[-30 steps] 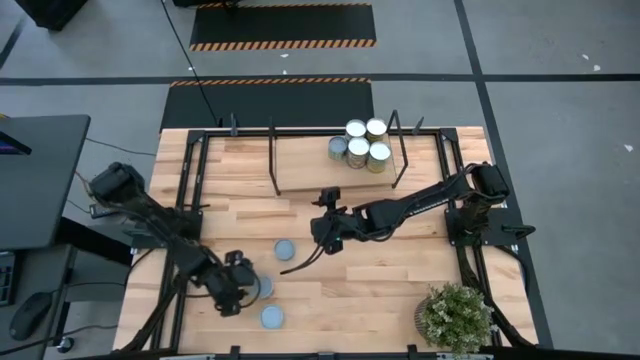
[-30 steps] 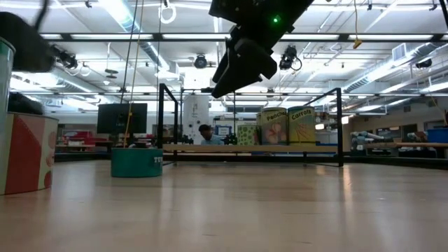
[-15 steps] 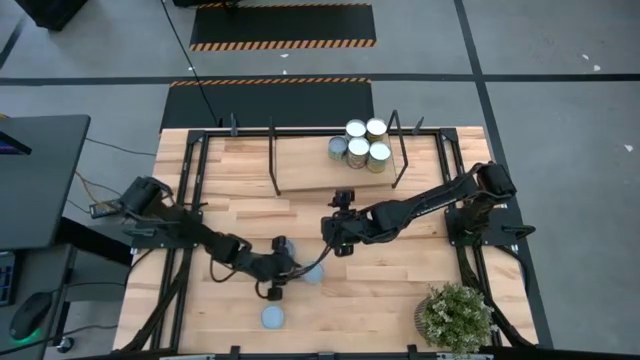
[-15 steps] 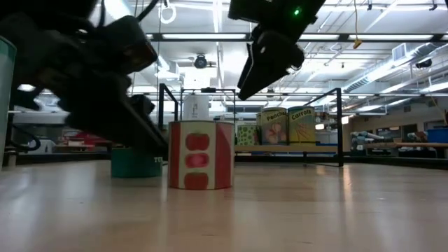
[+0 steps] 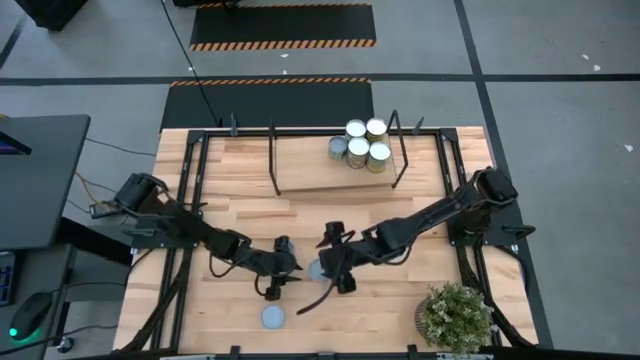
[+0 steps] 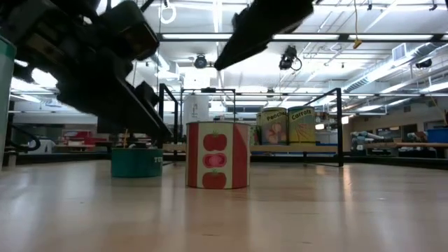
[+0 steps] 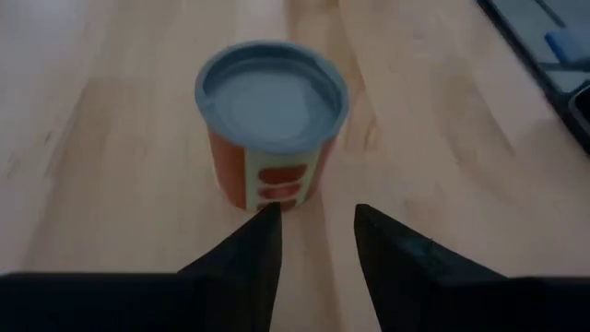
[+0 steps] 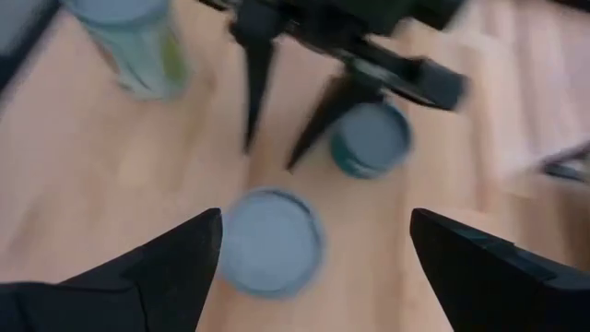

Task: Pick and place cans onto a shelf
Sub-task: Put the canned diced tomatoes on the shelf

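A tomato-labelled can [image 7: 272,120] with a pale blue-grey top stands upright on the tabletop near the middle [image 5: 316,270] and shows in the low view [image 6: 217,155]. My left gripper [image 7: 312,214] is open just on its left, fingers slanting down, apart from it. My right gripper [image 8: 315,221] is wide open above the can [image 8: 272,242], pointing down [image 5: 335,272]. A teal can [image 8: 371,138] stands behind it, and another can [image 5: 272,317] stands near the front edge. The shelf [image 5: 320,178] holds several cans [image 5: 362,145] at its right end.
A potted plant [image 5: 455,315] stands at the near right corner. The black frame rails [image 5: 190,180] run along the table's sides. Both arms meet over the table's middle, with their fingers close together around the tomato can.
My left gripper has swept from the near left toward the table's middle, and the tomato can now stands there, farther right than before. My right gripper has moved toward the near edge and down over that can.
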You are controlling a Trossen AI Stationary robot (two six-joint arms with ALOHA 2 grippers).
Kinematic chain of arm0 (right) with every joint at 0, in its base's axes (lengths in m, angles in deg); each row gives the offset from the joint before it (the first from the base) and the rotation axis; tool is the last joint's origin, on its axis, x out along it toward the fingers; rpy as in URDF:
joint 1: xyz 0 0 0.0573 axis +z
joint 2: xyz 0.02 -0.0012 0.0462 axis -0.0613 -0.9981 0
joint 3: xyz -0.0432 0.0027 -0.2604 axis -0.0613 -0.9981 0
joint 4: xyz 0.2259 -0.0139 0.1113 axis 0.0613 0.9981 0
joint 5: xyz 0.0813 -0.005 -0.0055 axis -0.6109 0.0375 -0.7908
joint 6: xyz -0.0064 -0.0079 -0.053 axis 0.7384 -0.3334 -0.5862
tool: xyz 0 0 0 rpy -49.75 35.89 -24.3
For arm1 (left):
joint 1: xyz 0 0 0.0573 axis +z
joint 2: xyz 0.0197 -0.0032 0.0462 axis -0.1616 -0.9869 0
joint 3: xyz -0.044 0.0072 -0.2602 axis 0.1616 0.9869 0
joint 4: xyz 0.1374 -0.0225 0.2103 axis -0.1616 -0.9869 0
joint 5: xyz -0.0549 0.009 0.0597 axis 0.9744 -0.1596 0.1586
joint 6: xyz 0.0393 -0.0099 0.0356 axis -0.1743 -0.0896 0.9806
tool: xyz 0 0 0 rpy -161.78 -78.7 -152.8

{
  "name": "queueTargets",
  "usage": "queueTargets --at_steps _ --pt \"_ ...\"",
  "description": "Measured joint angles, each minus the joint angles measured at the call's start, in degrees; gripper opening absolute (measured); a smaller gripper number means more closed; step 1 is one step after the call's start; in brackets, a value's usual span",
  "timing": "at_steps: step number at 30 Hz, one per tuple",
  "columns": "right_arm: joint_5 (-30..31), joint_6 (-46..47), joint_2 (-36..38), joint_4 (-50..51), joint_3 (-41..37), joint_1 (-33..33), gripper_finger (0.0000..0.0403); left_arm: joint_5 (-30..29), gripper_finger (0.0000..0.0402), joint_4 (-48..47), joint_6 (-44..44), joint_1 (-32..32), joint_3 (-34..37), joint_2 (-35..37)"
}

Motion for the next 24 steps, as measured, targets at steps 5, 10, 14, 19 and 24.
queueTargets --at_steps 5,10,14,19,24 --pt "-2.5 0.0 -3.3 -4.1 0.0 0.2 0.0374 -0.5 0.0144 -5.5 -0.3 -0.1 -0.1 4.5" --pt "-2.8 -0.1 -6.0 -5.8 0.0 0.2 0.0394 -2.0 0.0144 -14.6 -0.4 -0.2 0.1 11.7" --pt "-2.8 0.1 -6.0 -6.4 0.0 0.2 0.0398 -4.1 0.0144 -20.2 -0.2 -0.6 0.0 17.7" --pt "-2.8 -0.2 -6.3 -6.4 0.0 0.2 0.0399 -6.6 0.0144 -23.6 0.1 -1.4 0.0 23.8" --pt "-3.2 -0.8 -8.6 -7.9 0.1 0.2 0.0399 -8.0 0.0144 -23.9 1.3 -2.9 0.0 25.9"
